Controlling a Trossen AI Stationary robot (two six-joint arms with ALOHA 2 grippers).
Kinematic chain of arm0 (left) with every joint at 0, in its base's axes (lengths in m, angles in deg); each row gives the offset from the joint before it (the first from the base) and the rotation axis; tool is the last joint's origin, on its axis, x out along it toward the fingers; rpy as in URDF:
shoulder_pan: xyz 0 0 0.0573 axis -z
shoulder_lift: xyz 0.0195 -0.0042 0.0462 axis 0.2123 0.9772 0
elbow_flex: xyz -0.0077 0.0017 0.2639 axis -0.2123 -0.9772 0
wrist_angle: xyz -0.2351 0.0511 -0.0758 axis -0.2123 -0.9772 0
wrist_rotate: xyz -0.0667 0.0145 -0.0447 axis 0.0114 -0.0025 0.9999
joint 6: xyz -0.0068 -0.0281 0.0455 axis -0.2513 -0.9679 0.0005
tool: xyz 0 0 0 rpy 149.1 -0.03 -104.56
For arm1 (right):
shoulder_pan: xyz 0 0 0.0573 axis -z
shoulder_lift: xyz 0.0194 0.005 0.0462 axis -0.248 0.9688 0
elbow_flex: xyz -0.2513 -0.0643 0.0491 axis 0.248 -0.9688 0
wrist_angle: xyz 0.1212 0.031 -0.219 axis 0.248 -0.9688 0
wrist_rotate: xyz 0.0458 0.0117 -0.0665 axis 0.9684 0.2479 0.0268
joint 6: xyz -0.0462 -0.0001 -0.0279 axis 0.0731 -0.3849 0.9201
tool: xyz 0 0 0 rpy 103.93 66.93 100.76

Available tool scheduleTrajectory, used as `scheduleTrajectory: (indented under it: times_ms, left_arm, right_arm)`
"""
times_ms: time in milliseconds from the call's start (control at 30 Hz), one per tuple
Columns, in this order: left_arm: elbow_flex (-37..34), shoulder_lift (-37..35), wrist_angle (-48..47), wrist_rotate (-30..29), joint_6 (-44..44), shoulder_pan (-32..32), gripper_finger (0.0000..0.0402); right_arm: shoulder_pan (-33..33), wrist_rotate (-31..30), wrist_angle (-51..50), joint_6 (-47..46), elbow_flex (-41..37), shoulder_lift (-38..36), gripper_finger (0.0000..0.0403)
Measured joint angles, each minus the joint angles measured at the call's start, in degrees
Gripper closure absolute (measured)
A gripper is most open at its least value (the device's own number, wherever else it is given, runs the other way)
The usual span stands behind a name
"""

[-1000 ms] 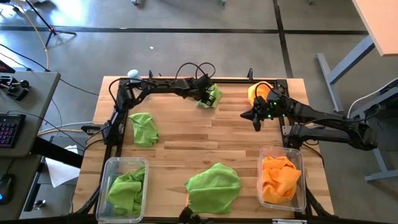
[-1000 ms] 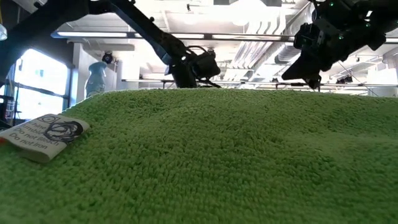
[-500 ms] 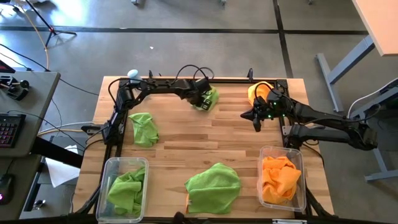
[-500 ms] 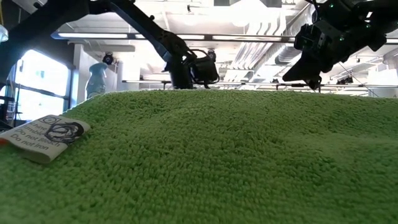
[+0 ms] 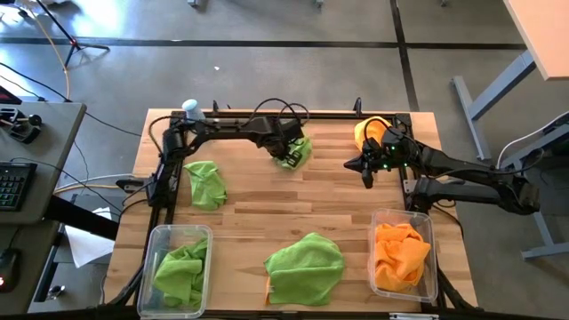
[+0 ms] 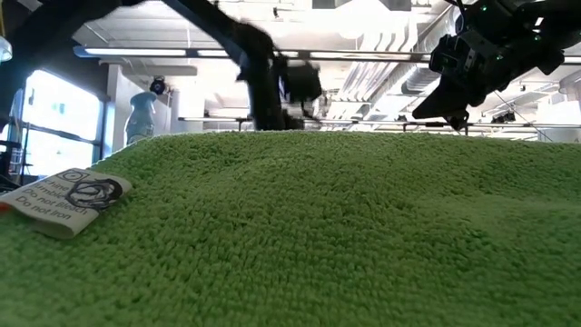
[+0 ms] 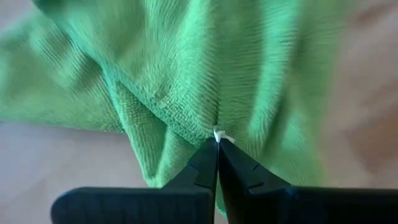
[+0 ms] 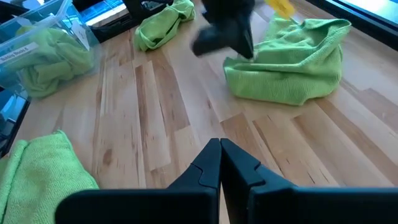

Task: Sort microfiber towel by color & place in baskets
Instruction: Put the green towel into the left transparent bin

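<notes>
Towels partly sorted: one green in left bin [image 5: 180, 267], orange in right bin [image 5: 403, 256]. Left gripper [image 5: 286, 153] pinches green towel [image 5: 298, 149] at table's far edge (three loose); right gripper [image 5: 366, 173] closed, empty.

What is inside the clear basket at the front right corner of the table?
The right basket holds crumpled orange towels that fill most of it. Whether anything lies under them cannot be seen, because the cloth covers the bottom.
</notes>
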Motion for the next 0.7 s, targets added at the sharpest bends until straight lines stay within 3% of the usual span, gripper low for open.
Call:
scheduleTrajectory:
  times_ms: [700]
  left_arm:
    - [0.2, -37.8, 0.1, -23.5, 2.0, 9.7, 0.0401]
  right_arm:
    - [0.1, -0.1, -0.4, 1.0, 0.0, 0.0, 0.0403]
